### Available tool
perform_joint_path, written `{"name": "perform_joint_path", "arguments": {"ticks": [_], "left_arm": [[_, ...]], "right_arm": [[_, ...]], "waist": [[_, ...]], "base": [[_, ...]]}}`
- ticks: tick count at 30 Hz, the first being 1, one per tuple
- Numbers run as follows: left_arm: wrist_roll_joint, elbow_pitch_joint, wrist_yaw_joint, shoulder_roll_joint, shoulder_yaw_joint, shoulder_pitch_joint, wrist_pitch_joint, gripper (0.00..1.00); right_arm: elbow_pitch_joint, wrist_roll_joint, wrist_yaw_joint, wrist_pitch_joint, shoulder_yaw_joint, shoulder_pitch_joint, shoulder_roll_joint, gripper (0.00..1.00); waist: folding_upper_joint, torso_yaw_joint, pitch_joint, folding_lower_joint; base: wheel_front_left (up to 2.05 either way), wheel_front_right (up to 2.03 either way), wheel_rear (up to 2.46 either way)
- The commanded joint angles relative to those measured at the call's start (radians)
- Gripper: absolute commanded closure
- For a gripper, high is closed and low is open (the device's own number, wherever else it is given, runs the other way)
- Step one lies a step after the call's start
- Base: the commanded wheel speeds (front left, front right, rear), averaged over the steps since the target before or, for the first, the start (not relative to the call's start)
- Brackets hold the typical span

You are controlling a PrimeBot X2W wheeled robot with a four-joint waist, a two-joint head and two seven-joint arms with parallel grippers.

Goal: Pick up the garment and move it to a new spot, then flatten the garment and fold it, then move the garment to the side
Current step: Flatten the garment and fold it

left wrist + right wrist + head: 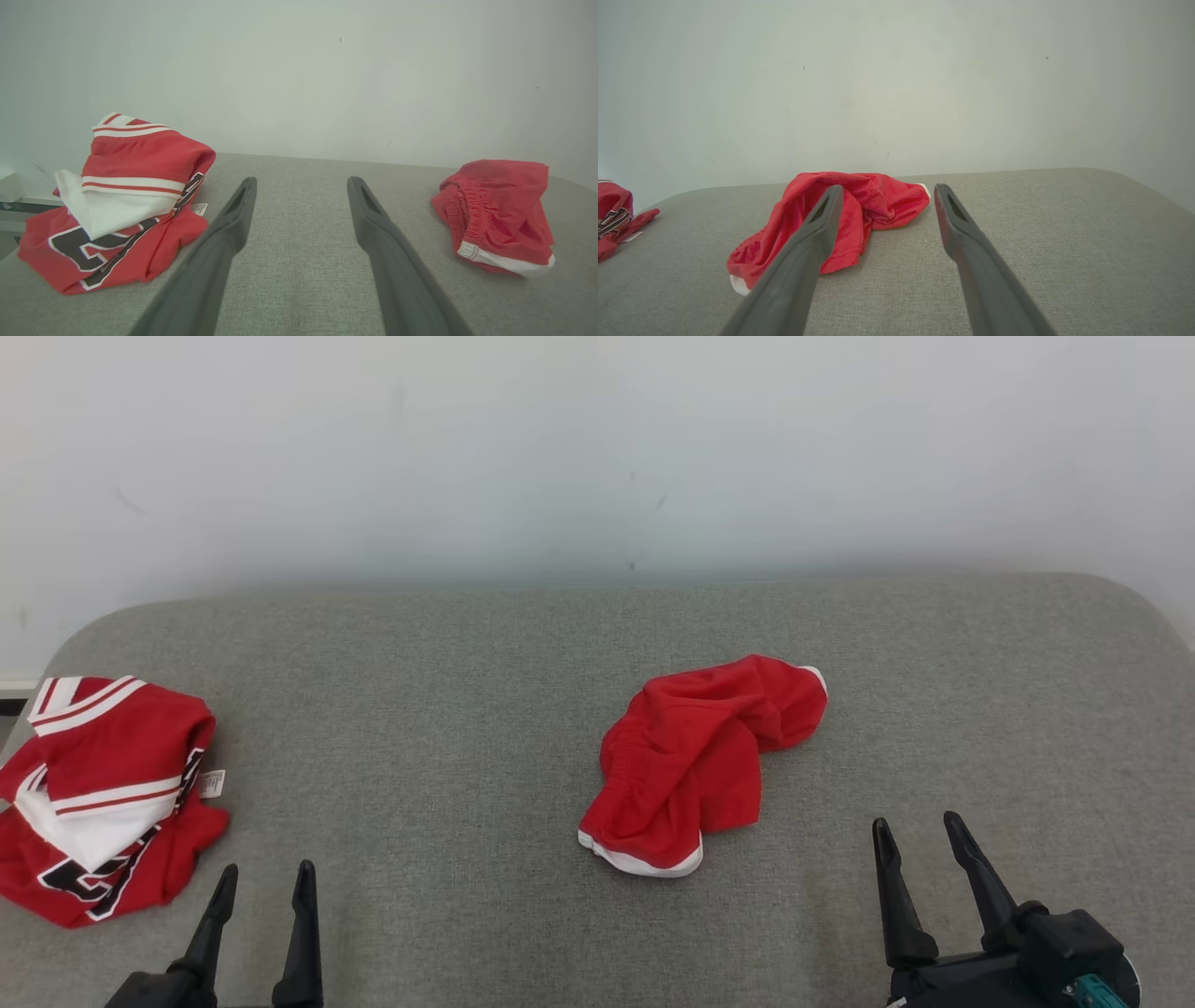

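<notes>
The right gripper sits with its fingers spread apart and empty. The left gripper is parted too, holding nothing. The red garment lies crumpled ahead and to the left of the right gripper, clear of it, its shape lost in folds. Left of the left gripper, a folded red-and-white jersey is cut off at the picture's edge. Both lie on the grey cushion.

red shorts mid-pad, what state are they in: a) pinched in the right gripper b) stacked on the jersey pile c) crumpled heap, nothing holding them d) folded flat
C: the red shorts lie bunched on the grey pad, with the open right gripper short of them and the jersey pile far off to the left.
</notes>
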Motion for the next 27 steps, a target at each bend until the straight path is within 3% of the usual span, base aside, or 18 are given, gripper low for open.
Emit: {"name": "perform_joint_path", "arguments": {"ticks": [1, 8, 19, 27], "left_arm": [[0.001, 0.009, 0.001, 0.008, -0.011, -0.025, -0.003, 0.00], [-0.030, 0.087, 0.001, 0.022, -0.126, -0.162, -0.003, 0.00], [-0.116, 0.298, 0.001, 0.050, -0.432, -0.437, -0.003, 0.00], [-0.195, 0.443, 0.001, 0.068, -0.602, -0.515, -0.003, 0.00]], "right_arm": [[0.002, 0.008, -0.002, 0.000, 0.000, -0.001, -0.004, 0.00], [0.003, 0.014, -0.002, 0.000, 0.008, -0.013, -0.006, 0.00], [-0.004, 0.019, -0.002, 0.000, 0.023, -0.069, -0.002, 0.00], [-0.009, 0.023, -0.002, 0.000, 0.013, -0.083, 0.007, 0.00]], "waist": [[-0.0001, -0.010, 0.005, -0.0001], [-0.0001, -0.047, 0.033, -0.0001], [-0.0001, -0.142, 0.129, -0.0001], [-0.0001, -0.198, 0.163, -0.0001]], "base": [[0.00, 0.00, 0.00], [0.00, 0.00, 0.00], [0.00, 0.00, 0.00], [0.00, 0.00, 0.00]]}}
